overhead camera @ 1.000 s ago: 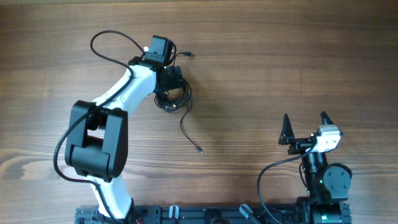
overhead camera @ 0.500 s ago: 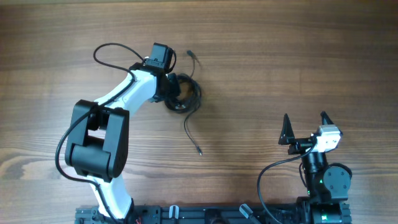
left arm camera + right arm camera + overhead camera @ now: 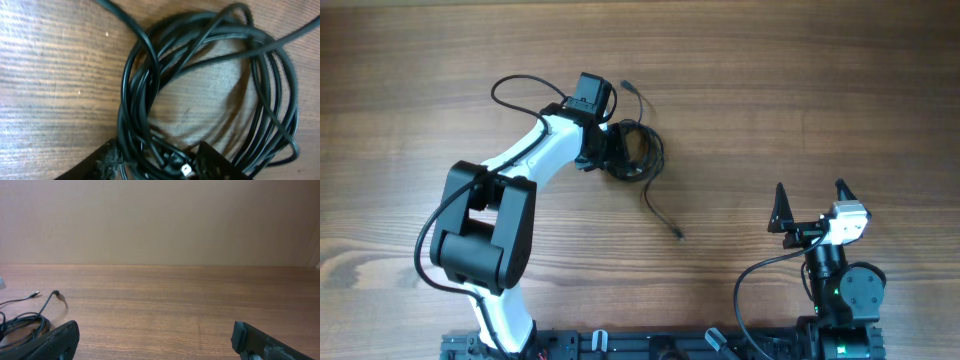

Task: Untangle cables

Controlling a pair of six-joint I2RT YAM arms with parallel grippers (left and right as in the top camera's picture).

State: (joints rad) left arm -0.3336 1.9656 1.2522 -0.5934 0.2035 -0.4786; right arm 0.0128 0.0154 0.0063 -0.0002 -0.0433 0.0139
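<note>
The cables (image 3: 640, 152) lie as a coiled bundle of thin black cord on the wooden table, left of centre. One loose tail runs down to a small plug (image 3: 678, 236); another end (image 3: 625, 86) points up. My left gripper (image 3: 610, 148) sits on the bundle's left side. In the left wrist view its fingers (image 3: 215, 162) flank several strands of the cables (image 3: 210, 75) and a small plug, and the left gripper (image 3: 160, 162) is half open. My right gripper (image 3: 810, 192) hovers open at the right, far from the bundle; nothing lies between its fingers (image 3: 55, 340).
The left arm's own thick black wire (image 3: 515, 85) loops above its wrist. The right arm's base (image 3: 840, 290) stands at the front right. In the right wrist view the cables (image 3: 22, 322) show at the far left.
My left gripper has slid to the right, dragging the bundle with it. The loose tail and its plug have trailed right too. The right arm has not moved.
</note>
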